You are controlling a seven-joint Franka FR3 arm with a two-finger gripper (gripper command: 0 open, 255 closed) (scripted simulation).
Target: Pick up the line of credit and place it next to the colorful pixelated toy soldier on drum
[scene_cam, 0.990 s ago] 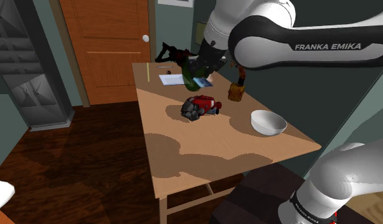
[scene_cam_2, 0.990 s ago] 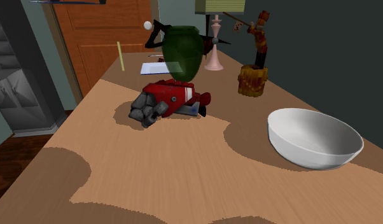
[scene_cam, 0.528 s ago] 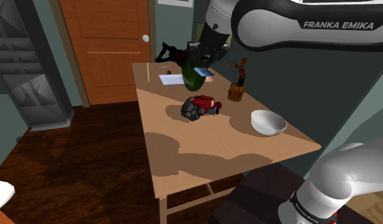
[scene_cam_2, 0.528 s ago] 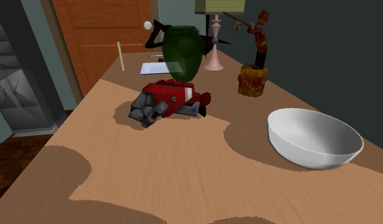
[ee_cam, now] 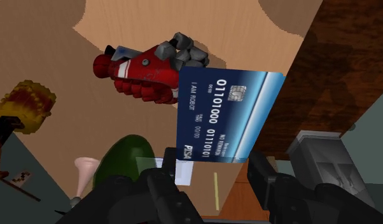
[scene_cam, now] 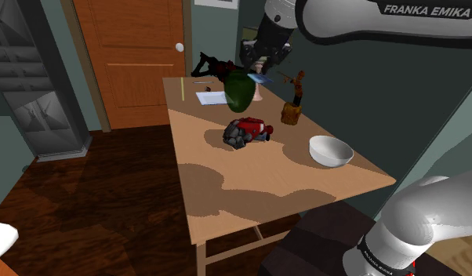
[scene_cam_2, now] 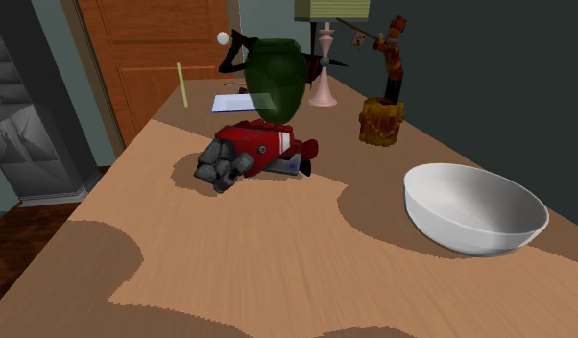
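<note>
**Currently: Card Clamped, Held Clear of the Table**

1. Gripper [ee_cam: 214,173]: the two black fingers [ee_cam: 167,168] are closed on the lower edge of the card; both touch it.
2. Credit card [ee_cam: 225,114]: blue with a white diagonal band, embossed digits and a chip (the face is turned toward the wrist camera). It hangs in the air, touching nothing but the fingers. In the shoulder view the card [scene_cam: 263,78] sits under the gripper [scene_cam: 259,70], just right of the upper part of the green vase [scene_cam: 239,91] and to the left of the toy soldier on drum [scene_cam: 293,99].
3. Wooden table [scene_cam: 226,188]: a red and grey gauntlet toy [scene_cam_2: 249,154] lies near the middle, just in front of the vase.
4. White bowl [scene_cam_2: 474,206]: stands well apart from the soldier, toward the near edge in the second exterior view.
</note>
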